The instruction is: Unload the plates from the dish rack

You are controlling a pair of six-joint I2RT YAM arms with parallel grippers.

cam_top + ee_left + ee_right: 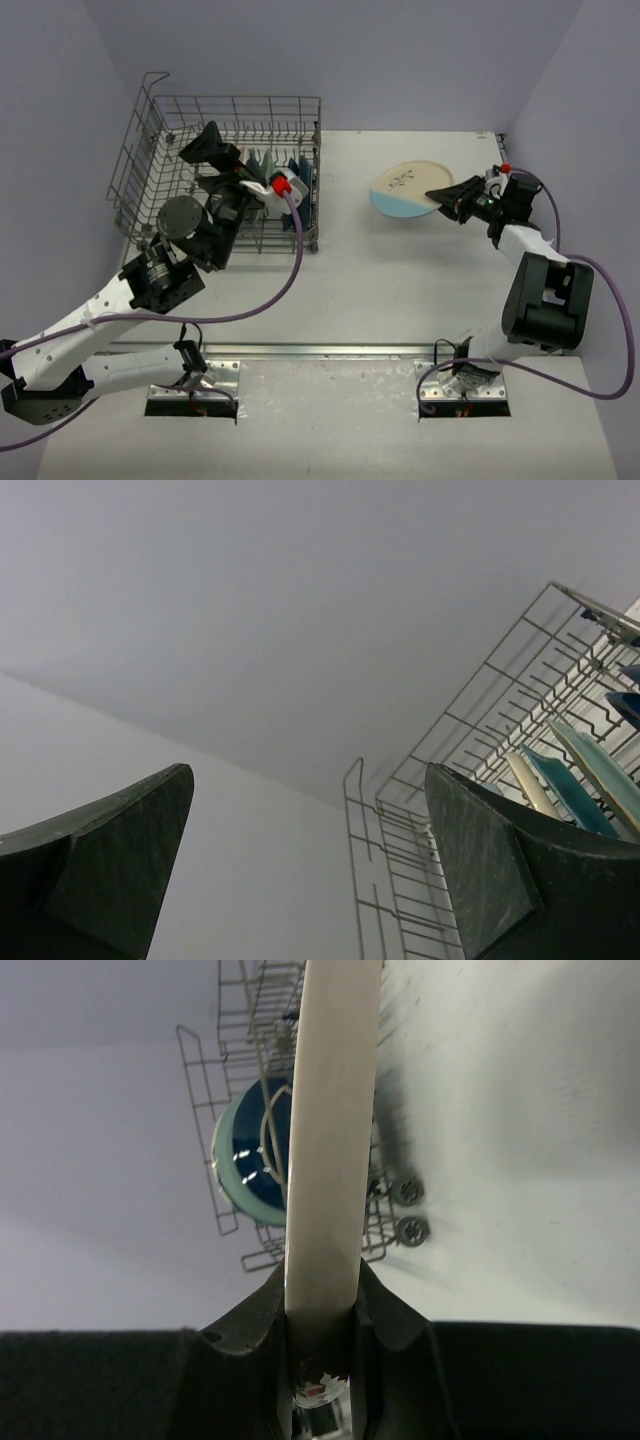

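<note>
Inside the dish rack [235, 112], upright plates [264, 163] stand beside the spread left pincer [307, 775]. Right pincer [445, 197] pinches the twig-motif plate [405, 188].

Overhead view: my left arm [200, 235] covers part of the dish rack [240, 101] and its plates [266, 162]. Right wrist view: the plate [330, 1110] in my right claw [322, 1295], edge-on, runs past the top edge.

Grey wire dish rack [150, 160] on my left, round ceramic plates [262, 165] upright inside, seemingly its right half; cream-and-blue round plate [405, 187] to its right.
</note>
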